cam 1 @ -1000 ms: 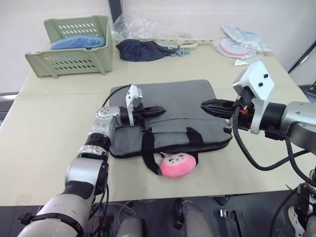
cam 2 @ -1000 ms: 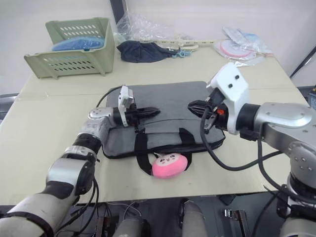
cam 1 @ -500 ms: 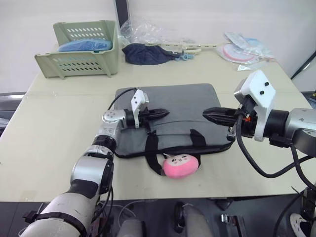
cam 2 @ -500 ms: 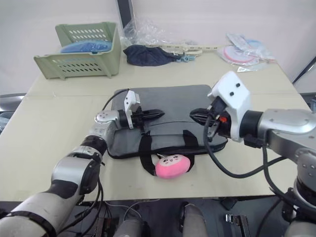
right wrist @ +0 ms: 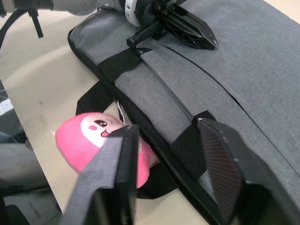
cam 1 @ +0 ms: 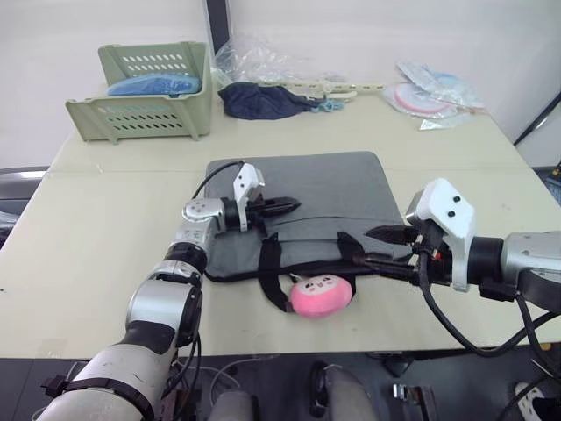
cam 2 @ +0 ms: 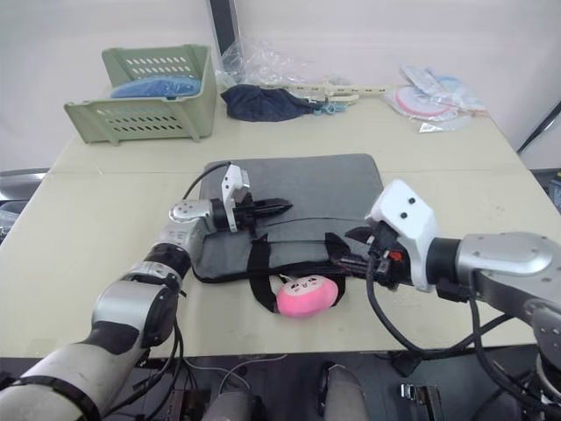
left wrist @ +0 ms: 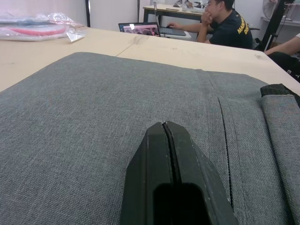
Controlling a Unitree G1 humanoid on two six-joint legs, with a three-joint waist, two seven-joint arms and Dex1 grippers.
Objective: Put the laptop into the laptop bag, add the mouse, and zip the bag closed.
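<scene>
One laptop bag (cam 1: 302, 209) lies flat at centre of frame on bench (cam 1: 105, 228), long axis left to right, black handles pointing toward lower edge. Left hand (cam 1: 289, 207) rests on bag's top face, fingers pressed together, empty, pointing right. Right hand (cam 1: 375, 249) at bag's lower right edge, fingers spread wide, gripping nothing; both fingertips are in the air above bag. One pink plush toy (cam 1: 321, 295) lies between handles. One green basket (cam 1: 149, 92) at upper left.
</scene>
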